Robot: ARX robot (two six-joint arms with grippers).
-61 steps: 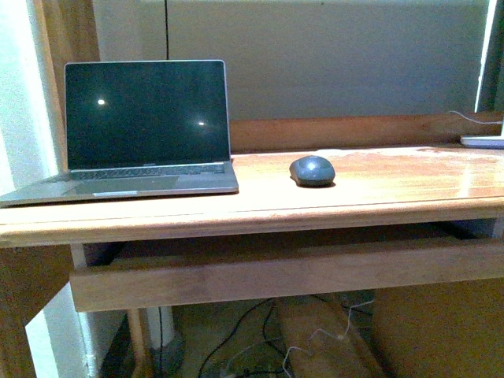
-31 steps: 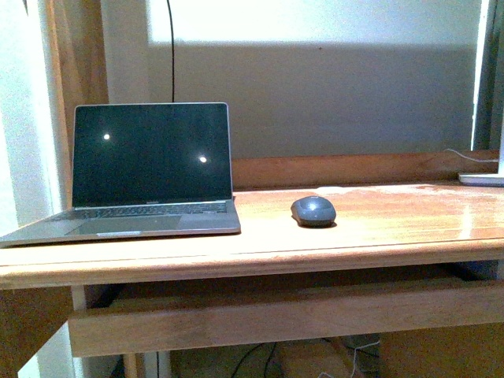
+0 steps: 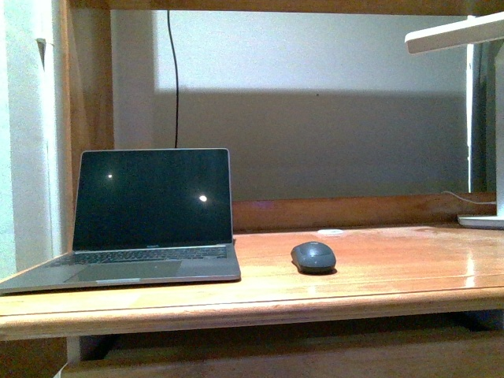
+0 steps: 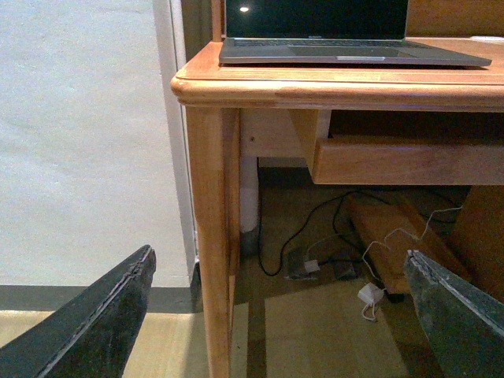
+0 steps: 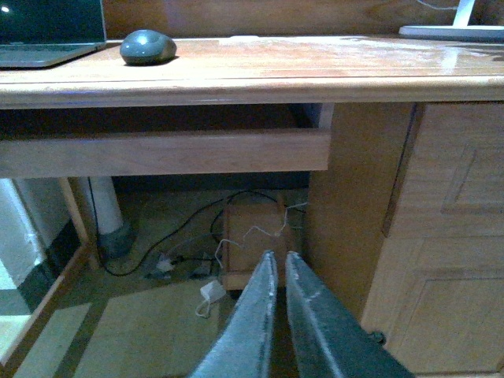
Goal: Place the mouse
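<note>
The dark grey oval mouse (image 3: 313, 257) rests on the wooden desk top (image 3: 378, 272), just right of the open laptop (image 3: 150, 216). It also shows in the right wrist view as the mouse (image 5: 148, 46) on the desk. Neither arm shows in the front view. My left gripper (image 4: 279, 272) is open, low in front of the desk's left leg (image 4: 209, 236), holding nothing. My right gripper (image 5: 279, 258) is shut and empty, below desk height, facing the space under the desk.
A white lamp (image 3: 472, 47) stands at the desk's right end, its base (image 5: 453, 31) on the top. A pull-out shelf (image 5: 165, 151) hangs under the desk. A cabinet (image 5: 425, 228) fills the right side. Cables and adapters (image 4: 346, 272) lie on the floor.
The front view has risen: the desk, laptop and mouse sit lower in the picture, the lamp head has come into sight, and the floor below is gone. The mouse has not moved on the desk.
</note>
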